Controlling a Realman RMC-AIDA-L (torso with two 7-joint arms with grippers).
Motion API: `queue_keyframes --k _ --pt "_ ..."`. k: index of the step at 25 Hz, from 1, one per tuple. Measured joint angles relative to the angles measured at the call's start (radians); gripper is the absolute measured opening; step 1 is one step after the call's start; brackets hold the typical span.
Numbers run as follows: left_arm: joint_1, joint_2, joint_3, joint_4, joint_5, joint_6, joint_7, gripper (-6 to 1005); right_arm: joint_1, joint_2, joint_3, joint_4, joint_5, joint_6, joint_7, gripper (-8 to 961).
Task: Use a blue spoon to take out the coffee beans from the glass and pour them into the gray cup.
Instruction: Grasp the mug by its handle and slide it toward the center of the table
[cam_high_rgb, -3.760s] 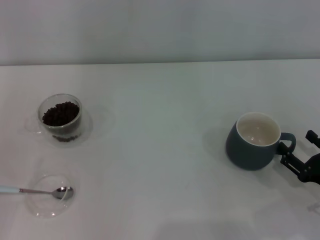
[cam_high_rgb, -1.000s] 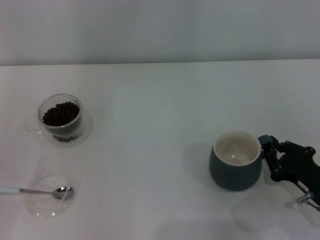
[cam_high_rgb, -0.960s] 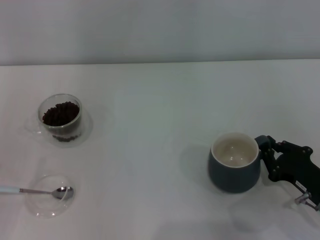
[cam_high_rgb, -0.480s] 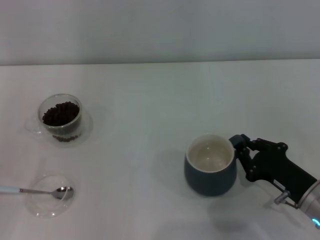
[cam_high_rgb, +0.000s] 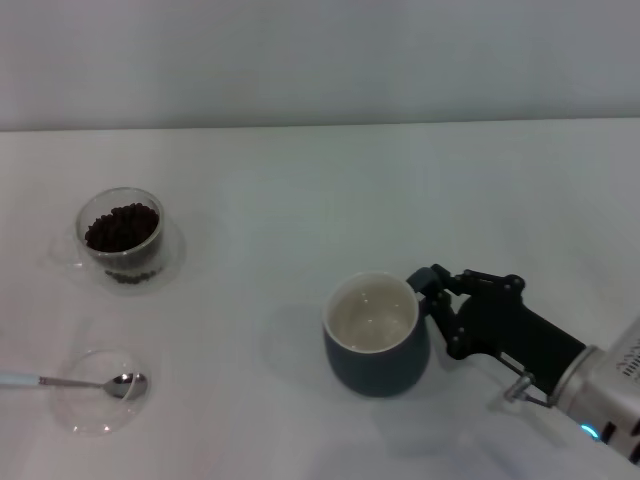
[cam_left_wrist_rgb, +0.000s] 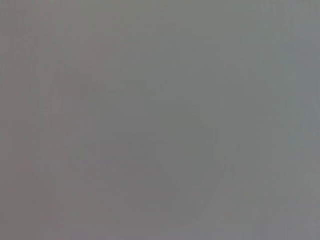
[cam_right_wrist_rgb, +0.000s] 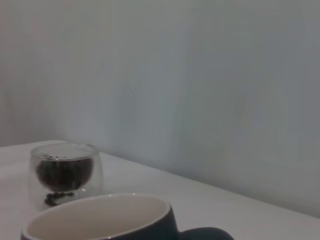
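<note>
Nearby, toward the bench's (cam_high_rgb: 300, 190) front edge, the right gripper (cam_high_rgb: 432, 291) is clamped on the gray cup's (cam_high_rgb: 375, 336) handle, the upright cup just left of it, well apart from the glass (cam_high_rgb: 121, 235) of coffee beans (cam_high_rgb: 121, 226) and the blue spoon (cam_high_rgb: 70, 381) at the left edge.

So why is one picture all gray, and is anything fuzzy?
The left wrist view is a flat gray blank, nothing to see. In the right wrist view the gray cup up close looks soft and the glass a bit fuzzy. The head view has soft shadows and no glare.
</note>
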Motion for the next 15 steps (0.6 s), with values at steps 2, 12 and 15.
queue_keyframes --k 2,12,15 --pt "-0.003 0.000 0.000 -0.004 0.000 0.000 0.000 872 0.015 0.002 -0.013 -0.007 0.001 0.009 0.000 127" --pt "-0.006 0.000 0.000 -0.009 0.000 0.000 0.000 871 0.063 0.004 -0.053 -0.029 0.003 0.067 0.000 127" --pt "-0.004 -0.001 0.000 -0.009 -0.001 0.000 0.000 871 0.068 0.004 -0.062 -0.023 0.002 0.071 0.000 127"
